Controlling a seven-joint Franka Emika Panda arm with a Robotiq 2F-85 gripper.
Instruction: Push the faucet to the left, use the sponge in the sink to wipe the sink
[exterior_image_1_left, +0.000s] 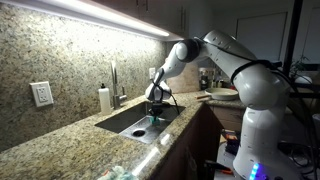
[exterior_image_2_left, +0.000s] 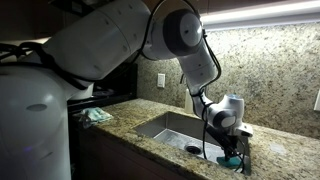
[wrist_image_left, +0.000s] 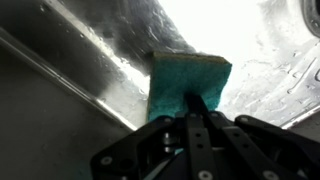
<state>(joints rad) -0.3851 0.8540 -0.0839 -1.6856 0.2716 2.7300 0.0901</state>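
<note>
In an exterior view, a white wall outlet (exterior_image_1_left: 41, 94) sits at 9 o'clock on the speckled granite backsplash. To its right, a short white soap bottle (exterior_image_1_left: 104, 99) stands just beside the faucet (exterior_image_1_left: 113, 80), a slim silver gooseneck. It rises behind the sink (exterior_image_1_left: 130, 120), a rectangular grey steel basin sunk into the mottled beige stone surface (exterior_image_1_left: 60, 140). Further right, the glossy white arm (exterior_image_1_left: 235, 60) bends down into the basin. In the wrist view, the sponge (wrist_image_left: 188, 80) is a flat teal rectangle with a rough, porous face, over the streaked, shiny steel floor. The dark fingers (wrist_image_left: 197, 104) enter from 6 o'clock and are pinched nearly together on the sponge's middle, and the pad extends from their tips toward 12 o'clock. In an exterior view the sponge (exterior_image_2_left: 235, 158) hangs inside the basin's right end.
</note>
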